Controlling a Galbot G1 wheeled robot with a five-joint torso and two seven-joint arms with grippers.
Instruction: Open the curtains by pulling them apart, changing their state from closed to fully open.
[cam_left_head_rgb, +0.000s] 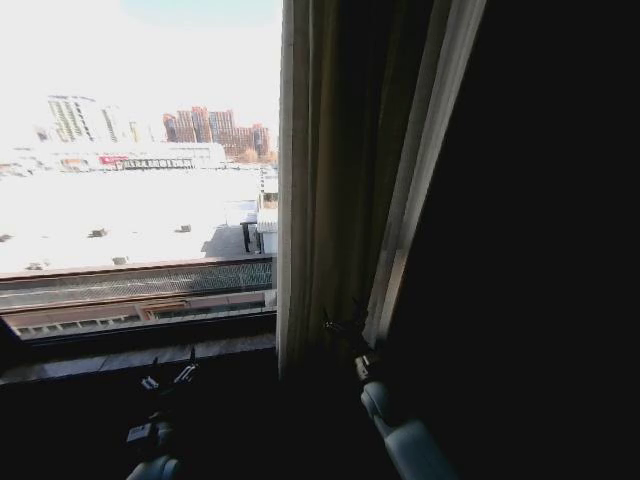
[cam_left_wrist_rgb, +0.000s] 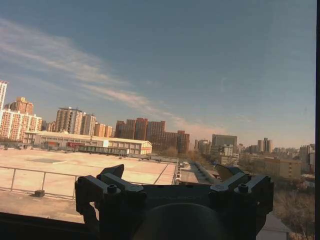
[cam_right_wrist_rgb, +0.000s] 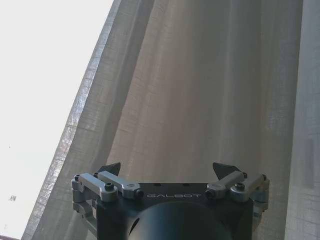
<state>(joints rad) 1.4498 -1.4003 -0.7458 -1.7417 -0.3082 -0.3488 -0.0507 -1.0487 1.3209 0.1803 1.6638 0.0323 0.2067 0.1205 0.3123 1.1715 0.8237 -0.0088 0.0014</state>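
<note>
Head view: sheer white pleated fabric curtains (cam_left_head_rgb: 330, 180) bunched right of bare window.
Right gripper (cam_right_wrist_rgb: 169, 172): jaws wide apart, empty, facing curtains.
Left gripper (cam_left_wrist_rgb: 172, 175): jaws spread, empty, low by sill.

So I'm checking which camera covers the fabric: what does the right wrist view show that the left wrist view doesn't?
Right wrist view alone: the curtains, pleated sheer fabric just ahead of the open right gripper, nothing between its fingers. Left wrist view alone: sky, the city buildings and a flat rooftop beyond the open left gripper. Shared: each looks out past its own open, empty gripper into window daylight.
</note>
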